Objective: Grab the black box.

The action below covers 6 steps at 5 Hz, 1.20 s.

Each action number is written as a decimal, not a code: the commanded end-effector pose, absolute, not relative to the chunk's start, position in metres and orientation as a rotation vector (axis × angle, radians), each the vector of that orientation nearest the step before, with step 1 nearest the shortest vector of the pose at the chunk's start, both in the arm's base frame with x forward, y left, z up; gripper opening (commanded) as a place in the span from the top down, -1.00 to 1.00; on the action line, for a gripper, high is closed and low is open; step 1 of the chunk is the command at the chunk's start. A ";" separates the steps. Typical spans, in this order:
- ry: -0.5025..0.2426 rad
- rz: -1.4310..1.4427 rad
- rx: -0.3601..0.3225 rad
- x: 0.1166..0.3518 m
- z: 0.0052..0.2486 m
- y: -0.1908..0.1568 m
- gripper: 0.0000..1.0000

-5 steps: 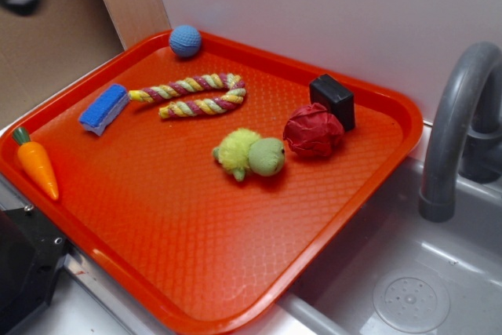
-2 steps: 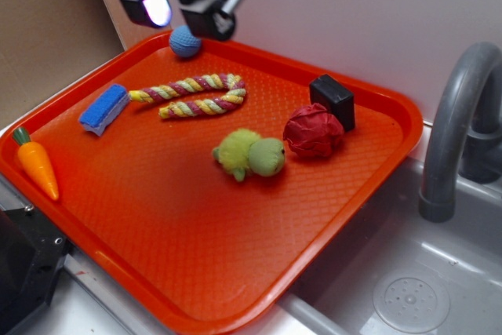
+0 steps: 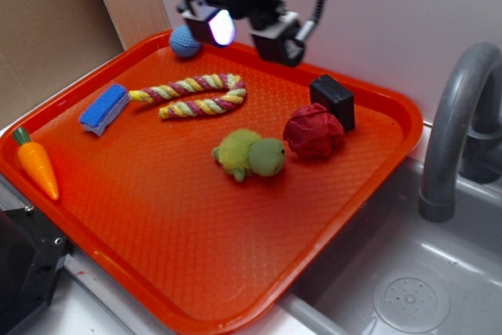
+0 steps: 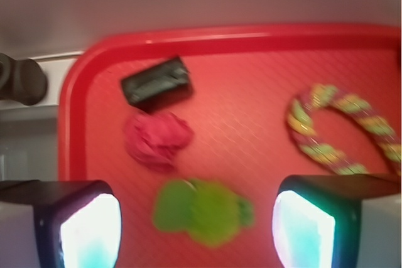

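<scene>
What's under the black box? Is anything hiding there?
The black box sits right on the orange tray, beside the red cloth ball. Only tray shows around its bottom edge. Its underside is covered, so nothing directly beneath it can be seen.

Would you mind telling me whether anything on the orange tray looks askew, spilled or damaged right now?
Nothing stands out. The black box sits intact near the tray's far edge, close beside the red cloth ball. The open claw hangs above the tray, holding nothing.
</scene>
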State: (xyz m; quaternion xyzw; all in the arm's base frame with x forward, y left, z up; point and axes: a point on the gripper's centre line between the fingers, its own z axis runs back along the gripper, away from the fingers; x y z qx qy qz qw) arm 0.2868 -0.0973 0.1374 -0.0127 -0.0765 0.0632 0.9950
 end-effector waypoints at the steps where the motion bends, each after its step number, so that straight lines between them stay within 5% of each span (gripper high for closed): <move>1: -0.204 0.272 -0.085 0.327 0.142 -0.117 -1.00; 4: -0.209 0.877 -0.089 0.331 0.116 -0.109 -1.00; 6: -0.235 0.858 -0.130 0.348 0.081 -0.094 -1.00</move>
